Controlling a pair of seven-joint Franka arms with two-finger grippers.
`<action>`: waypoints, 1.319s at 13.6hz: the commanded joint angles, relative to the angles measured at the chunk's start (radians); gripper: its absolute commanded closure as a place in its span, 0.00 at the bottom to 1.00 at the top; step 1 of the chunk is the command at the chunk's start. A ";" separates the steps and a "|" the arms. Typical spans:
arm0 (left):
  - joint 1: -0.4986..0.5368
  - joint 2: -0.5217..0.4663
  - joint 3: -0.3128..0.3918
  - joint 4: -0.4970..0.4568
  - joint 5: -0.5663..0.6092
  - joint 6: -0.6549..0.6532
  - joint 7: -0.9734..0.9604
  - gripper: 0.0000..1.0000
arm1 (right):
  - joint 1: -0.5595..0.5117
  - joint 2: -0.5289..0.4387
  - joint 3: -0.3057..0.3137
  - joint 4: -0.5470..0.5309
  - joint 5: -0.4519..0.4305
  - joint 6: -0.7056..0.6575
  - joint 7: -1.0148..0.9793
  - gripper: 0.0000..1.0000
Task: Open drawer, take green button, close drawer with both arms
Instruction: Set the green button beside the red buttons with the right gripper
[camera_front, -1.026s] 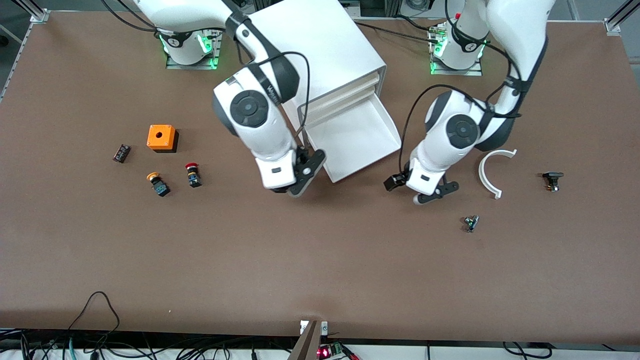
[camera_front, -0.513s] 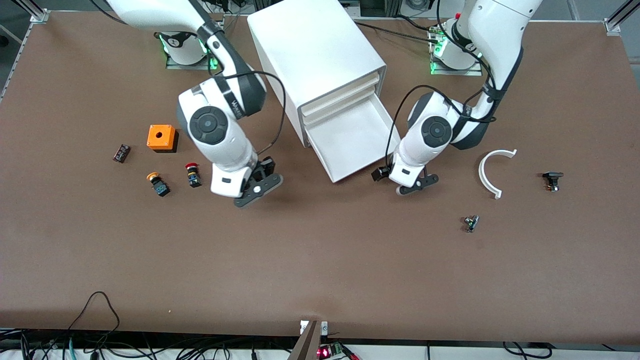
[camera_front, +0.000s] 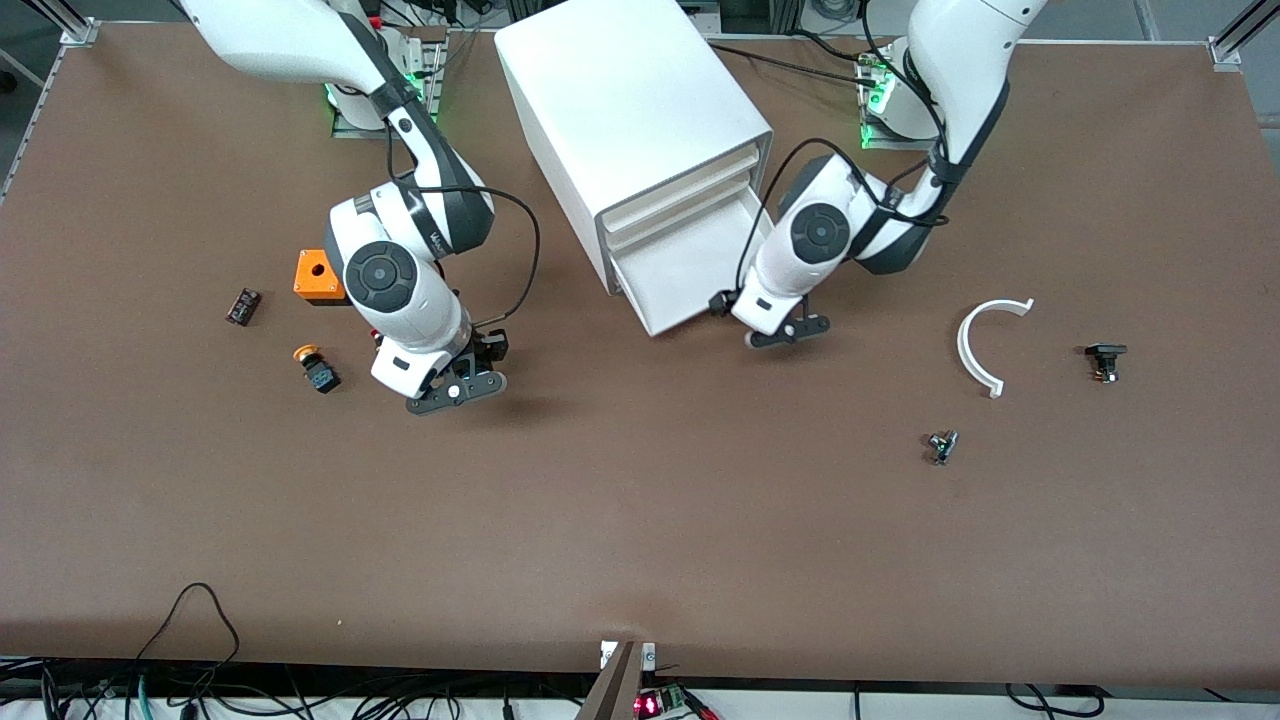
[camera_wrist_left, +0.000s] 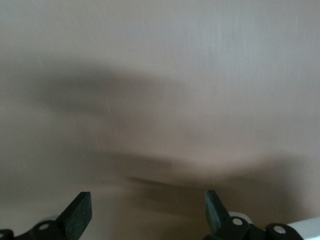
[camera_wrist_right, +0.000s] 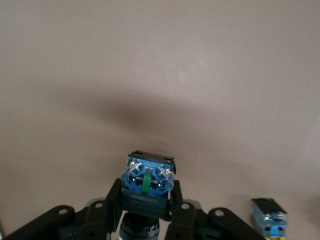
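The drawer (camera_front: 690, 270), lowest in the white cabinet (camera_front: 630, 110), stands partly open and looks empty. My left gripper (camera_front: 778, 333) is open and empty, low over the table right at the drawer's sloped front lip, at its corner toward the left arm's end. The left wrist view shows its open gripper (camera_wrist_left: 147, 215) over bare table. My right gripper (camera_front: 455, 388) is over the table near the loose buttons. In the right wrist view, this gripper (camera_wrist_right: 146, 200) is shut on the button (camera_wrist_right: 147, 180), black-and-blue body up, cap hidden.
An orange-capped button (camera_front: 315, 367), an orange box (camera_front: 315, 275) and a small black part (camera_front: 243, 305) lie toward the right arm's end; another blue-bodied button (camera_wrist_right: 270, 217) shows in the right wrist view. A white curved piece (camera_front: 985, 340) and small parts (camera_front: 1105, 360) (camera_front: 941, 445) lie toward the left arm's end.
My right gripper has moved from the drawer front toward the right arm's end. My left gripper has moved up to the drawer's lip, and the drawer has slid partway into the cabinet.
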 joint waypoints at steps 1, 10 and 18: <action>0.000 -0.060 -0.071 -0.064 -0.028 -0.063 0.015 0.00 | -0.027 -0.065 0.010 -0.194 -0.014 0.173 0.055 0.82; 0.061 -0.113 -0.145 -0.047 -0.025 -0.089 0.016 0.00 | -0.041 -0.059 0.012 -0.337 -0.006 0.415 0.186 0.00; 0.282 -0.328 0.034 0.213 -0.008 -0.367 0.425 0.00 | -0.052 -0.163 0.013 -0.058 -0.003 -0.027 0.221 0.00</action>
